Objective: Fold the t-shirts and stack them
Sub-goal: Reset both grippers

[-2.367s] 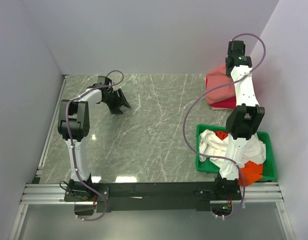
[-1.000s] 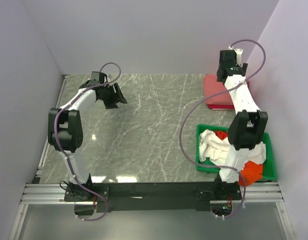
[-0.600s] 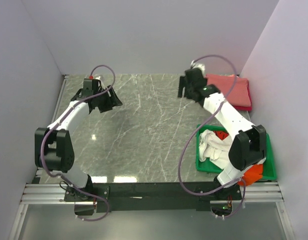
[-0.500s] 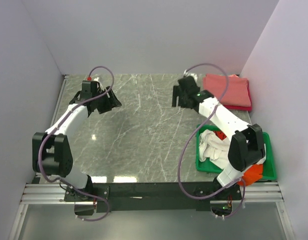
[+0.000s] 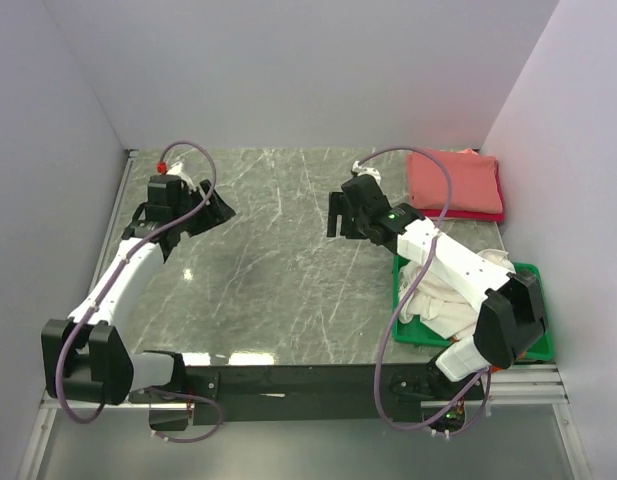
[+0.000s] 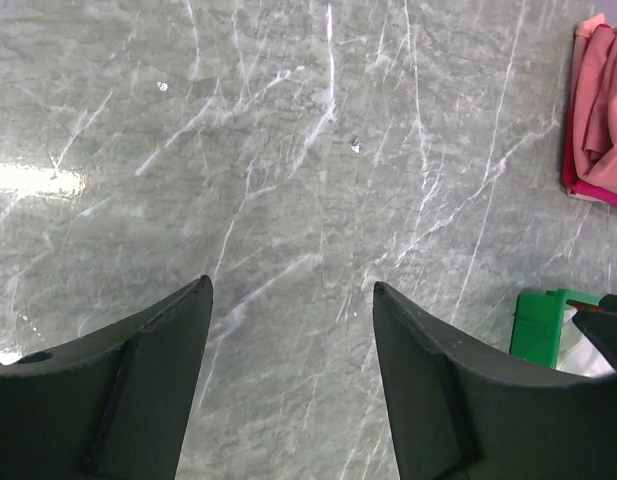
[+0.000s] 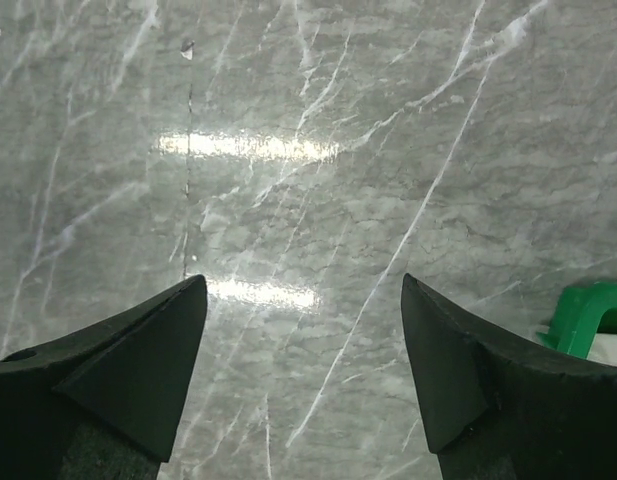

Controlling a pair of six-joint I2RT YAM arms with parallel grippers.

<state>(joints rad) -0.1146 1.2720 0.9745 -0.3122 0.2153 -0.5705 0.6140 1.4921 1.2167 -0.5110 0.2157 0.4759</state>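
Note:
A folded salmon-red t-shirt (image 5: 454, 180) lies at the table's far right corner, on top of a crimson-pink t-shirt (image 5: 475, 213) whose edge shows beneath it. The left wrist view catches the same salmon shirt (image 6: 604, 110) and pink edge (image 6: 572, 180) at its right border. White t-shirts (image 5: 435, 298) are heaped in the green tray. My left gripper (image 5: 224, 211) (image 6: 290, 284) hangs open over bare table at the far left. My right gripper (image 5: 334, 215) (image 7: 302, 280) is open above the table's middle, left of the stack, with nothing between its fingers.
The green plastic tray (image 5: 399, 300) sits at the near right, partly under my right arm; its corner shows in the wrist views (image 6: 536, 325) (image 7: 586, 316). Walls close in the table on the left, back and right.
My right gripper has swung left from above the folded stack to over the table's middle. My left gripper drifted left as its arm stretched out. Both are now open and empty.

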